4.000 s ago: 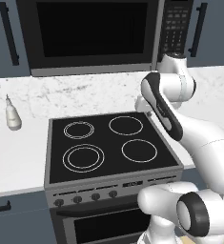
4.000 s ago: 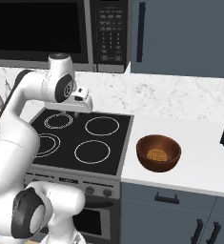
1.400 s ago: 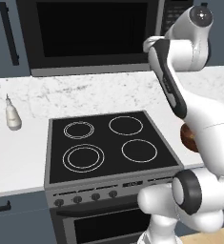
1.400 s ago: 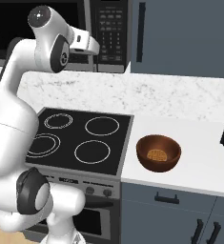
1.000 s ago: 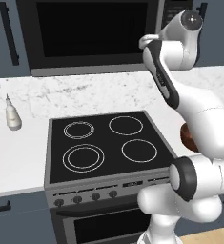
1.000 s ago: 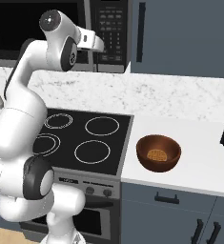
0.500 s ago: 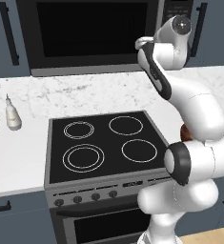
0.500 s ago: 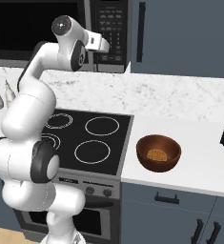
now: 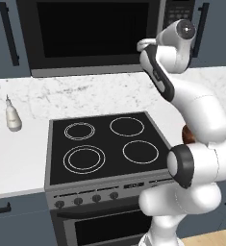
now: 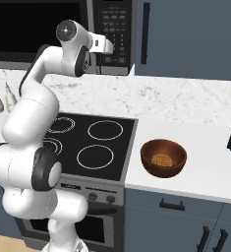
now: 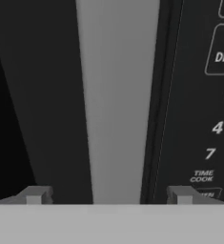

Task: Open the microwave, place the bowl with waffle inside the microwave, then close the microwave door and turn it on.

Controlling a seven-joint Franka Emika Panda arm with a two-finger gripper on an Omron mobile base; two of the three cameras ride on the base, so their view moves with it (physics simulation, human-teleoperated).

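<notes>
While the arm reaches up over the stove (image 9: 105,146), the tool (image 11: 108,194) stands wide, its two fingertips (image 11: 35,194) set either side of the vertical grey handle (image 11: 117,100) at the right edge of the microwave door (image 9: 93,33), and it holds nothing. Whether the tips touch the handle cannot be told. In the hand view the door's black window lies to the left of the handle and the keypad panel (image 11: 204,105) to its right, with the numerals and a "time cook" key legible. The microwave (image 10: 58,29) hangs above the stove with its door shut. The bowl (image 10: 163,157) rests on the white surface (image 10: 205,162) just beside the stove's right edge, nearer the front edge of the surface than the back wall, and the waffle (image 10: 161,160) lies flat in its middle. Two small pale bottles (image 9: 12,117) stand on the surface left of the stove, towards the back.
</notes>
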